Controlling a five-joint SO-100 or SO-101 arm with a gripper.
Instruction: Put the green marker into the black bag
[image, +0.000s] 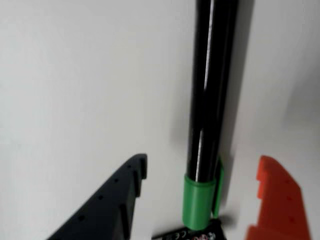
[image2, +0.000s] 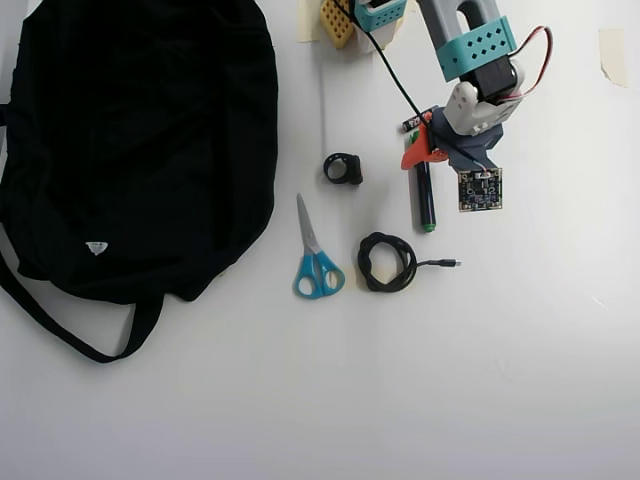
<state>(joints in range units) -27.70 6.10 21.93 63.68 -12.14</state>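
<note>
While the gripper (image: 200, 200) is hanging low over the white worktop (image: 75, 75), its dark jaw and orange jaw are standing spread wide in the wrist view, one on each side of the green marker (image: 206, 100) and touching nothing. Between them the marker is lying flat, its bright green cap nearest the camera and its dark barrel running away; a black battery (image: 192, 234) is showing just beside the cap. From overhead, the gripper (image2: 432, 150) is hovering over the marker's (image2: 425, 200) capped end. Left of it, a small black ring (image2: 343, 169), blue-handled scissors (image2: 316, 262) and a coiled black cable (image2: 388, 263) are lying. Far left, well apart, the black bag (image2: 130, 140) is resting.
</note>
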